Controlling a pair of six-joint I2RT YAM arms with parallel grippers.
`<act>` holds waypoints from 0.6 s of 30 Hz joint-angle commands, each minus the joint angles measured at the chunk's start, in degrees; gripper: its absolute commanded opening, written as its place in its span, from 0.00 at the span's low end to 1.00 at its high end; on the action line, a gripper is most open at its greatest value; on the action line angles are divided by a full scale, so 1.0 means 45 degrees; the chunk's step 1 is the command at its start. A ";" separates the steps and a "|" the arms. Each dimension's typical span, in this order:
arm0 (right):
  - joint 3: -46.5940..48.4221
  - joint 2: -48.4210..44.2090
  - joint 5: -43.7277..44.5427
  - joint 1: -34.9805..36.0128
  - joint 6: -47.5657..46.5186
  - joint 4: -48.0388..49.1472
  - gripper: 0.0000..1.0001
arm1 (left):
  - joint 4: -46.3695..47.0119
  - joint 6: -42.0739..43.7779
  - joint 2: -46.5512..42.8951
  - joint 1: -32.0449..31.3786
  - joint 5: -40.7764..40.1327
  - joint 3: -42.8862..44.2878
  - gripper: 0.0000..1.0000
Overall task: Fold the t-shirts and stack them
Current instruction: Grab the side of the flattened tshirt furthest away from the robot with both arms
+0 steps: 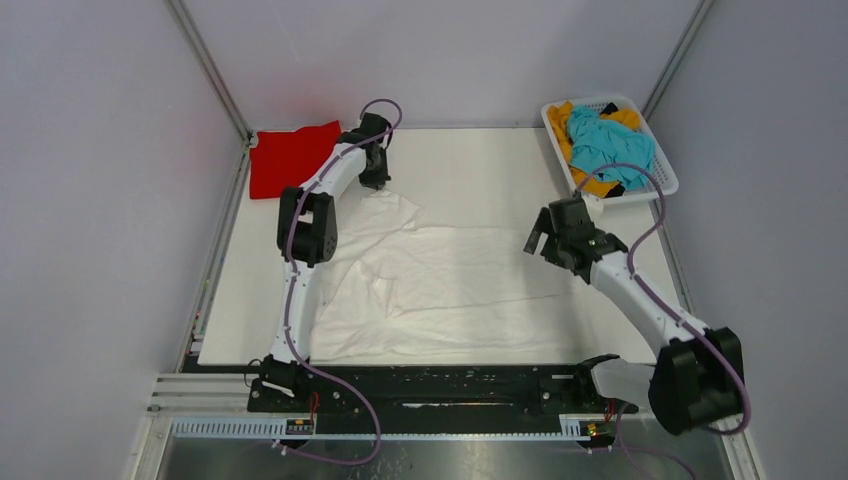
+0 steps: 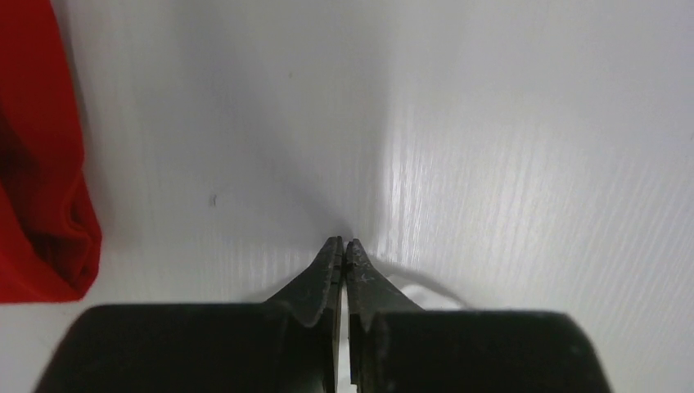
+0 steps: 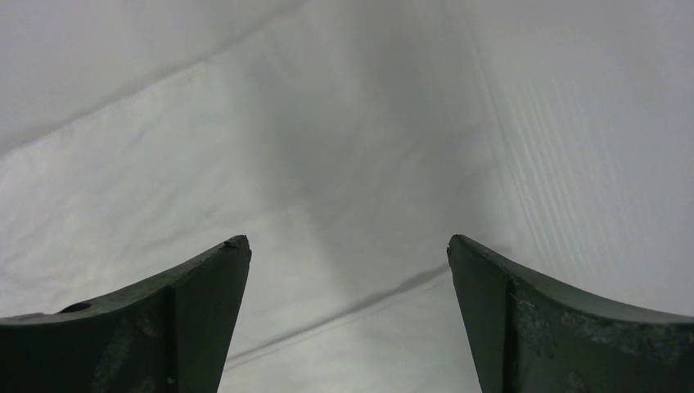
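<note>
The t-shirts are far from stacked, and the white t-shirt (image 1: 450,290) is the one being worked on. The left gripper (image 1: 378,182) is seen pressed fully together in the left wrist view (image 2: 344,243), tips down at the far left corner of that shirt. Whether a fold of cloth is pinched between them cannot be told. The right gripper (image 1: 537,240) is held wide apart (image 3: 348,246) with nothing between its fingers, poised above the shirt's edge at 3 o'clock, where pale cloth (image 3: 205,164) and a seam line are seen below. Outward from both, the white t-shirt is spread across the middle of the table (image 1: 480,160), rumpled and creased on its left half, with no fold judged complete. At 10 o'clock the red t-shirt (image 1: 290,155) lies in a compact block at the table's corner and is judged already folded, just beside the left gripper's working spot (image 2: 41,164). At 2 o'clock the basket (image 1: 665,180) holds the teal t-shirt (image 1: 610,145) bunched over the orange-yellow t-shirt (image 1: 563,115), neither taken out. By this reading one shirt is done, one is begun, two are left, and no stacking has been made.
</note>
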 commanded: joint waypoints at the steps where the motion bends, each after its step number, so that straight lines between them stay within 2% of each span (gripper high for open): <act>1: 0.3244 0.2569 -0.0196 -0.0477 -0.3288 -0.0527 1.00 | -0.0130 -0.0003 -0.1827 -0.0233 0.0193 -0.1328 0.00; 3: 0.5047 0.4130 -0.0762 -0.0584 -0.5588 -0.1448 1.00 | 0.0451 -0.0170 -0.2763 -0.0299 0.0266 -0.2357 0.00; 8: 0.8360 0.7432 -0.4945 -0.0619 -1.4415 -0.3590 0.99 | 0.1485 -0.0434 -0.4496 -0.0552 0.0565 -0.4380 0.00; 13: 1.1043 0.9316 -0.6089 -0.1360 -1.8072 -0.5882 0.98 | 0.1767 -0.0562 -0.5531 -0.0688 0.0236 -0.5675 0.00; 18: 1.1784 1.0883 -0.4626 -0.1617 -1.9696 -0.6217 0.98 | 0.2010 -0.0655 -0.6396 -0.0704 0.0221 -0.6777 0.00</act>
